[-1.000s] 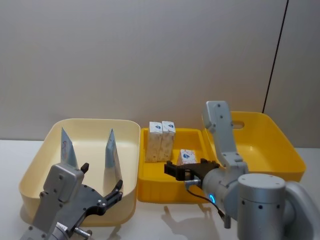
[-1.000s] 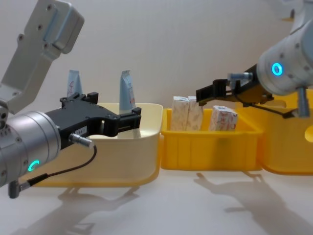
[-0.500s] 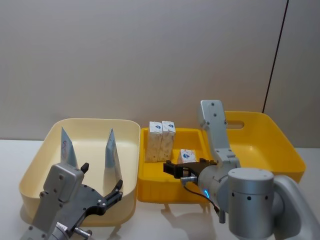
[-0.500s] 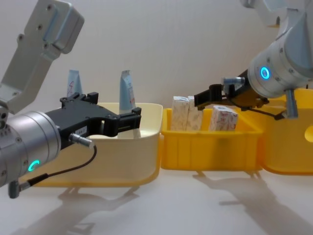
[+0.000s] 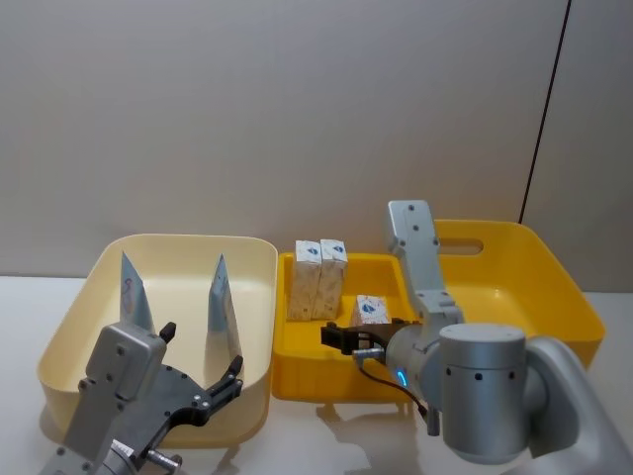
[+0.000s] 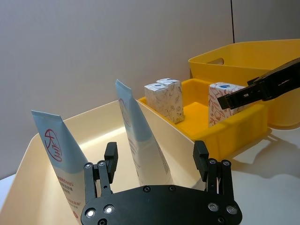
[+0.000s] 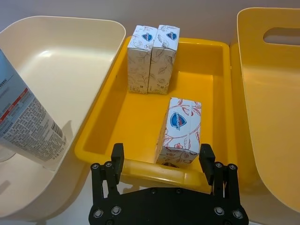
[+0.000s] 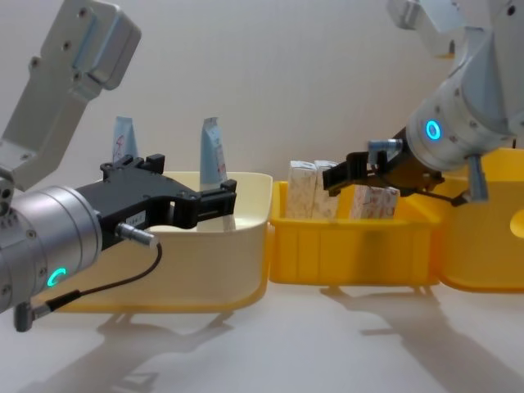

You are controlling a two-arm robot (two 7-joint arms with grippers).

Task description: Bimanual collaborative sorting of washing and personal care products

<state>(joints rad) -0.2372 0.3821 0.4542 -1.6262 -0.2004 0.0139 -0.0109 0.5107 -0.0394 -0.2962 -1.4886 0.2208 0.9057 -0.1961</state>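
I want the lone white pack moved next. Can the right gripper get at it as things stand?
Probably yes: the open right gripper faces the lone pack, which stands clear of the other two packs.

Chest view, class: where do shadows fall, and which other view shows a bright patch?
Chest view: shadows of both arms lie on the table before the cream bin and yellow tray; right wrist view: a bright patch on the cream bin's floor, and a shadow beside the squeeze tube.
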